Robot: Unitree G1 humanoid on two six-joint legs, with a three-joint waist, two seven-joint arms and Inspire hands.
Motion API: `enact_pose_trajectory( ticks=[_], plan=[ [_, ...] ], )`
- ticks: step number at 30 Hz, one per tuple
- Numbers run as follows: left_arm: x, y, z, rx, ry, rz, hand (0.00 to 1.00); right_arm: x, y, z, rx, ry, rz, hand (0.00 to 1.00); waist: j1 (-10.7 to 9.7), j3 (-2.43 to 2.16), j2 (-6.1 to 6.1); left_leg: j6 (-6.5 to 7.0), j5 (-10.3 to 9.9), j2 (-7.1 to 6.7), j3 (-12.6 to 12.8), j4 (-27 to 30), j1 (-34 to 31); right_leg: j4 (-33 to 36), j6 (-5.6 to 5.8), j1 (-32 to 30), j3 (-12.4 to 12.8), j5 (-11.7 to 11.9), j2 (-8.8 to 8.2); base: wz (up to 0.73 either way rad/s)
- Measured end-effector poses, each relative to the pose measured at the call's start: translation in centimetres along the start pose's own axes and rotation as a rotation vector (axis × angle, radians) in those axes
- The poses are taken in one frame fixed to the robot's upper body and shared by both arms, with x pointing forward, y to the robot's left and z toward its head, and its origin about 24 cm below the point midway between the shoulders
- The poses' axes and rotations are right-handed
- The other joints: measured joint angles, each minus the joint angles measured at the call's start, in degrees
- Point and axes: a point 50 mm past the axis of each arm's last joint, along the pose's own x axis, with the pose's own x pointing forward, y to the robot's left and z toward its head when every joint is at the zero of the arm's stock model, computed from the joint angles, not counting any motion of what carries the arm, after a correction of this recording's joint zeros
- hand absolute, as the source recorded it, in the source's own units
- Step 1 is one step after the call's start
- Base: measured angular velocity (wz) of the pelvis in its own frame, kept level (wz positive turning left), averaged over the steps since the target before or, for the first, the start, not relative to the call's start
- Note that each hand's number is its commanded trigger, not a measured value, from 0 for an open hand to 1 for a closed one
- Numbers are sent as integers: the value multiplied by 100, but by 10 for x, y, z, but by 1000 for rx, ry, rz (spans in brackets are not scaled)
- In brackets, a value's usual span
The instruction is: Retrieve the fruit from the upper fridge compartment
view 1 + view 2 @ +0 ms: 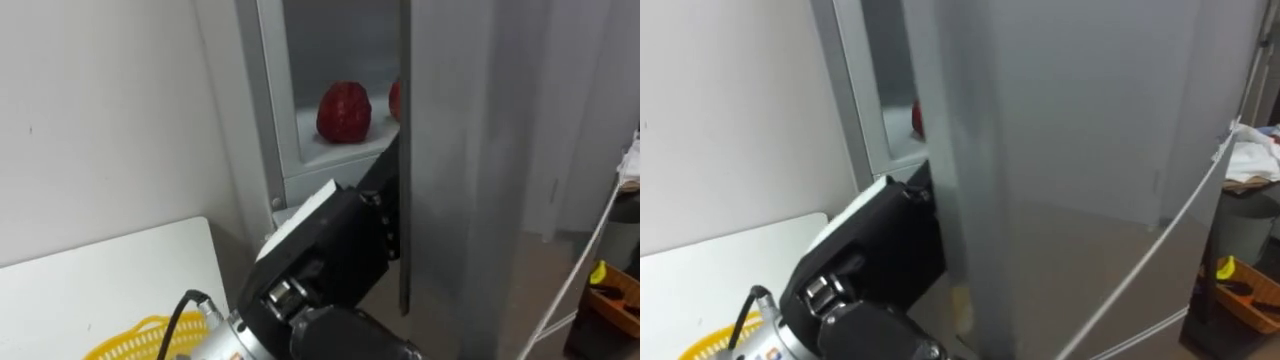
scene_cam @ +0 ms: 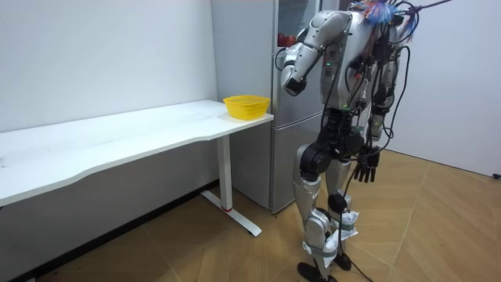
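Note:
The upper fridge door (image 1: 470, 150) stands partly open, edge-on in front of me. Through the gap a red round fruit (image 1: 344, 111) rests on a white shelf, and a second red thing (image 1: 395, 100) beside it is mostly hidden by the door's edge. My left hand (image 1: 330, 245) is raised against the door's edge below the shelf, its black back towards me and its fingers hidden behind the door. In the room view I stand close to the grey fridge (image 2: 286, 117), left hand (image 2: 291, 81) up at it. My right hand (image 2: 366, 166) hangs at my side, fingers relaxed and holding nothing.
A yellow basket (image 2: 246, 105) sits at the near end of a long white table (image 2: 117, 137) just left of the fridge; its rim (image 1: 140, 338) shows under my left arm. A white wall runs behind. Wooden floor lies around my feet.

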Motion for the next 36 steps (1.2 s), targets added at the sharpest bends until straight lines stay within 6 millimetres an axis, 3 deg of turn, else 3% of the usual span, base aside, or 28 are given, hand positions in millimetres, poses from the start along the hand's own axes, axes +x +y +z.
enact_pose_trajectory(
  ticks=[13, 24, 36],
  plan=[
    [3, -4, 1, -24, -16, -44, 0, -1, -5, 3, 23, -11, -22, 0, -160, 12, 23, 3, -2, 9, 142, -24, -31, 4, 18, -88, 152, 43, 26, -6],
    [24, -11, 9, -3, -47, -177, 0, -2, -10, 8, 37, -25, -37, 0, -287, 35, 120, 18, -11, 18, 270, -6, -83, 2, 27, -96, 186, 67, 21, -4],
    [30, -15, 12, 9, -57, -218, 0, -3, -18, 9, 46, -31, -58, 0, -485, 40, 111, 16, -10, 26, 394, 63, -68, 15, 26, -192, 322, 65, 29, -6]
  ],
)
